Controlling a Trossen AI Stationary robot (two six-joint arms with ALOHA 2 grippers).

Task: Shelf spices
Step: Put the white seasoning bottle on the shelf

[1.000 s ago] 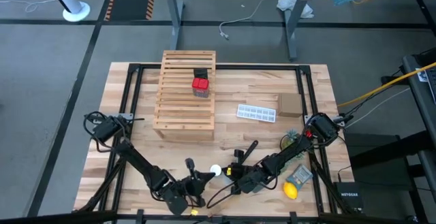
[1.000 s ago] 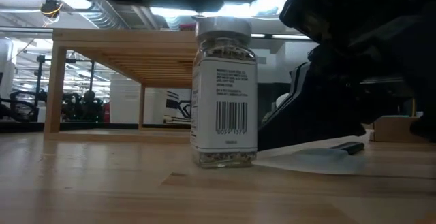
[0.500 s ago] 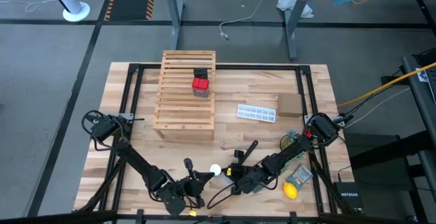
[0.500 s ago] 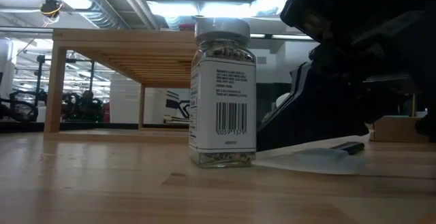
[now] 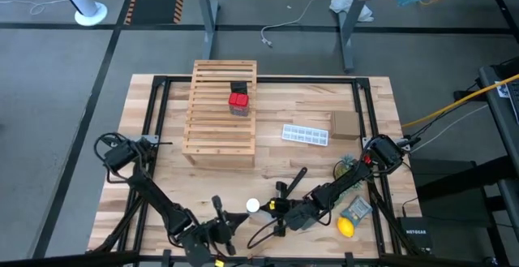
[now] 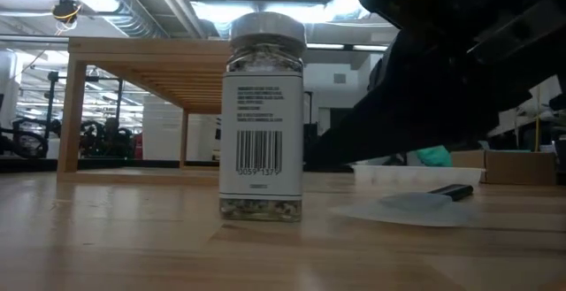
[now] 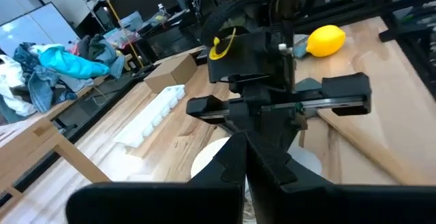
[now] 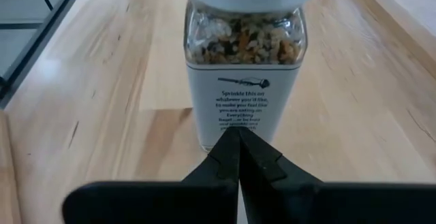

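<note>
We see even, bright overhead light on the table (image 5: 308, 105) with only faint shadows. Ceiling lamps glare above the clear jar (image 6: 262, 118) in the low view, leaving the arm behind it a black silhouette. Just beyond the right gripper (image 8: 238, 149) the jar's label reads sharp; its fingers blur.

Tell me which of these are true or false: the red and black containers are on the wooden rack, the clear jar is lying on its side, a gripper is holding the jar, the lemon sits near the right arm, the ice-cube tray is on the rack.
1. The red container and the black container sit on the shelf. True.
2. The clear jar lies on its side. False: it stands upright on the table.
3. A gripper holds the jar. False: the right gripper is shut just in front of it, not around it.
4. The lemon lies near the right arm. True.
5. The ice-cube tray is on the shelf. False: it lies on the table beside it.
</note>
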